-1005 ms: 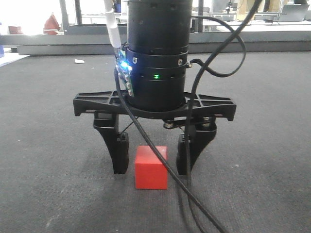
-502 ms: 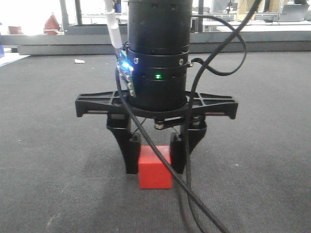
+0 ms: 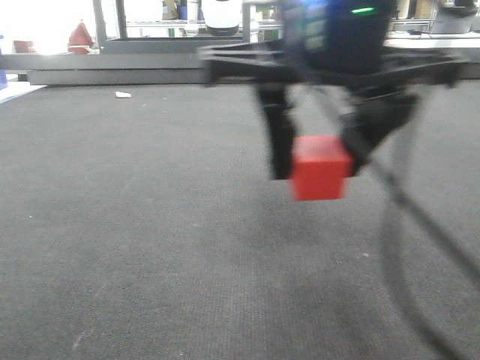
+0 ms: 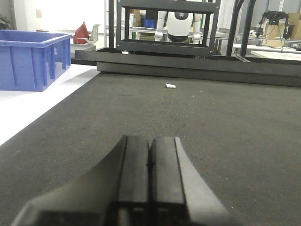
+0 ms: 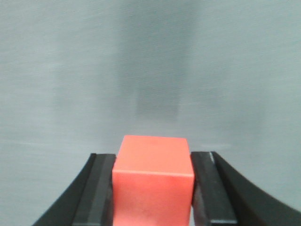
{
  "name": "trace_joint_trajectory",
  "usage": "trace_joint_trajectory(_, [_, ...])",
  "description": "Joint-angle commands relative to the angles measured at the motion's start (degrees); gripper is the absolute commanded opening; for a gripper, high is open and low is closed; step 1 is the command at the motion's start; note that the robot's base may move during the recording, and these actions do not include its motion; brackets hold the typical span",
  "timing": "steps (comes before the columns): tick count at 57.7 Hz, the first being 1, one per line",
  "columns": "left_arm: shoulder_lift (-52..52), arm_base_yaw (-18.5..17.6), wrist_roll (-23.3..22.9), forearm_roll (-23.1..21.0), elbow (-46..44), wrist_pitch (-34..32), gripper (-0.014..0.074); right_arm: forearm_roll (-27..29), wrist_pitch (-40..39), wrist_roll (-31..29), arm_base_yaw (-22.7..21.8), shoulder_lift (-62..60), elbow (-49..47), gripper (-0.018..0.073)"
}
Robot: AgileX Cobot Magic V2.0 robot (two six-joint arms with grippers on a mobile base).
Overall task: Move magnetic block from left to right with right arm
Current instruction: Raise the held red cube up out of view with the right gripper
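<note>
The magnetic block point(image 3: 320, 167) is a plain red cube, held off the dark mat between the black fingers of my right gripper point(image 3: 319, 163). Arm and block are blurred by motion in the front view. In the right wrist view the magnetic block point(image 5: 154, 181) fills the gap between both pads of the right gripper point(image 5: 153, 186), and its faint shadow lies on the mat below. My left gripper point(image 4: 149, 153) is shut with nothing in it, well above the mat, far from the block.
A dark textured mat point(image 3: 150, 247) covers the table. A small white scrap point(image 4: 170, 85) lies near its far edge. A blue plastic bin point(image 4: 33, 59) stands on the white surface at the left. Black shelving point(image 4: 169, 28) runs along the back.
The right gripper closed on the red block, then lifted it off the mat and carried it up and to the right in the front view.
</note>
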Motion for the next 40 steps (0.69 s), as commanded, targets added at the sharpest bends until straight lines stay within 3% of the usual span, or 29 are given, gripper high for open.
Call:
trace_joint_trajectory(1, [-0.37,-0.16,0.01,-0.27,0.44,-4.96,-0.0126,-1.46,-3.96,-5.42,-3.66,-6.72,4.0,0.0329])
trace_joint_trajectory(9, [-0.37,-0.16,0.01,-0.27,0.44,-4.96,-0.0126,-0.51,-8.45,-12.14,-10.27,-13.02,10.56,0.0329])
trace_joint_trajectory(24, [-0.37,-0.16,0.01,-0.27,0.44,-4.96,-0.0126,8.05,-20.68,-32.83,-24.48,-24.6,21.64,0.0329])
trace_joint_trajectory(30, [-0.37,-0.16,0.01,-0.27,0.44,-4.96,-0.0126,9.78,-27.36,-36.34,-29.07,-28.8,25.75,0.0329])
trace_joint_trajectory(40, [-0.37,-0.16,0.01,-0.27,0.44,-4.96,-0.0126,11.59,-40.31,-36.41,-35.42,-35.91,32.74,0.0329])
